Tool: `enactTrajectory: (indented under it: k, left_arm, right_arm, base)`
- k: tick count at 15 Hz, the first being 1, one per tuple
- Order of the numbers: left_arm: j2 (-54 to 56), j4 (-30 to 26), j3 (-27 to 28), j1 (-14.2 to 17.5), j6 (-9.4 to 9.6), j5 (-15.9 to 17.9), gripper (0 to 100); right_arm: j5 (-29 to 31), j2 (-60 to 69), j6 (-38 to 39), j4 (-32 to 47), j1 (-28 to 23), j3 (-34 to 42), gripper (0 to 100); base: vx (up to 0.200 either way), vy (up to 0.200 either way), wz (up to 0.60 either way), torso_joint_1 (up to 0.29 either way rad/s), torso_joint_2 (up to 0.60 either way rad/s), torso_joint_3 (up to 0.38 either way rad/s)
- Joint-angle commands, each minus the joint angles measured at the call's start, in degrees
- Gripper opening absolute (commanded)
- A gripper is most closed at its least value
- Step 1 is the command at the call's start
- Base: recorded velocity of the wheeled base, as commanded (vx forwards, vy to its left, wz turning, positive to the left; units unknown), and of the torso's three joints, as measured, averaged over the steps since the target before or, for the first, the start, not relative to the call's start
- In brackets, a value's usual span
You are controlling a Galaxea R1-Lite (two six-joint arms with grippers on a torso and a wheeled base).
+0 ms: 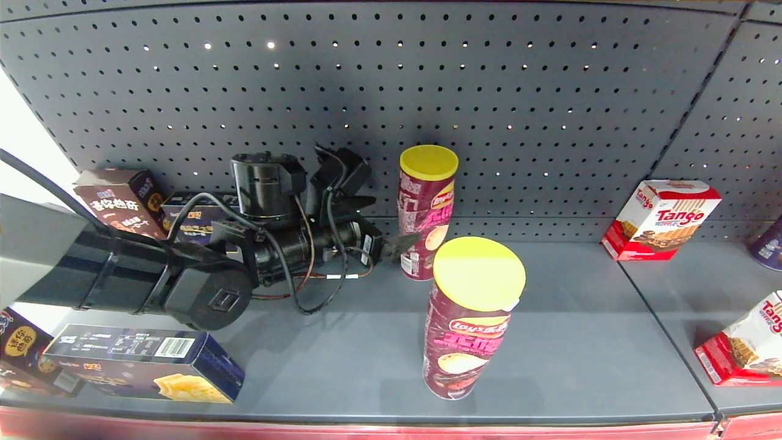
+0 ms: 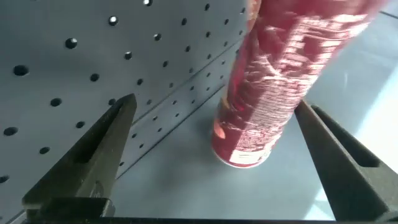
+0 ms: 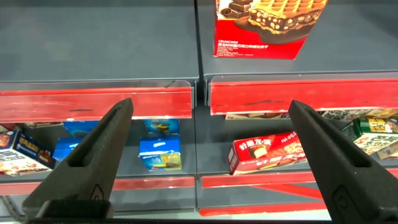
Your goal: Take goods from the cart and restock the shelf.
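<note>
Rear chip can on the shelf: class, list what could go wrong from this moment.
1. The left gripper is open close against the lower part of the rear chip can. A sideways drift while pulling away could tip this tall, narrow can.
2. If it fell forward, it could strike the front chip can, which stands nearer the shelf edge and might be knocked off.
</note>
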State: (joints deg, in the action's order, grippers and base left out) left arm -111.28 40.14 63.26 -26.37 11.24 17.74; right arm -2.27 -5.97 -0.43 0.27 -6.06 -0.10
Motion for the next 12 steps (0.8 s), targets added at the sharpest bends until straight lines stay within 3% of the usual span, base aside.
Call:
enactTrajectory:
  k: [1,4,12]
  left_arm:
    - [0.2,0.0,0.0,0.4,0.01,-1.4,100]
    - [0.3,0.0,-0.1,0.6,0.01,-3.8,100]
    - [0.8,0.0,-0.5,2.3,0.36,-6.1,100]
  right_arm:
    - [0.0,-0.1,0.0,0.0,0.0,0.0,100]
    - [0.0,-0.1,0.0,0.0,0.0,0.0,100]
    - [0.0,-0.1,0.0,0.0,0.0,0.0,100]
  base:
    - [0.0,0.0,0.0,0.0,0.0,0.0]
    - [0.0,0.0,0.0,0.0,0.0,0.0]
    - [0.0,0.0,0.0,0.0,0.0,0.0]
